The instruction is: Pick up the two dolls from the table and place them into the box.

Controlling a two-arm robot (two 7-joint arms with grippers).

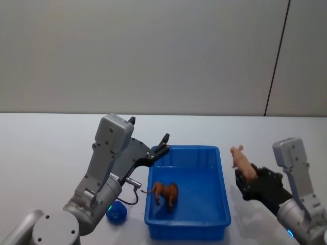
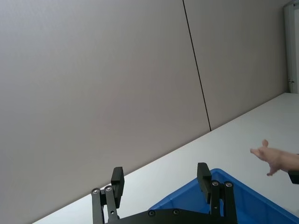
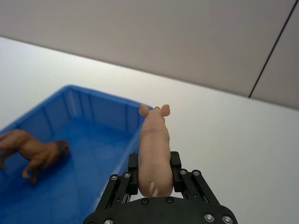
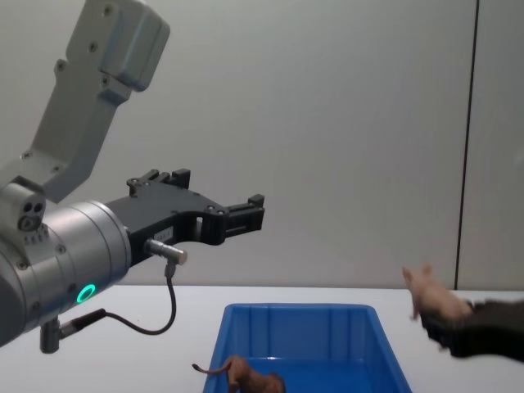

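The brown doll (image 1: 166, 193) was laid in the box (image 1: 223, 194). The pink doll (image 3: 154, 140) was clamped in the right gripper (image 3: 154, 173), raised just beside the box. The left gripper (image 2: 160, 176) was seen spread apart, empty. A carry over the box, then release, was judged needed.

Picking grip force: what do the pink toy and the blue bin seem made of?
The pink toy looks like moulded plastic or rubber: smooth matt skin, rounded shape. The blue bin is likely rigid plastic, slightly glossy: sheen on its floor, thick moulded rim.
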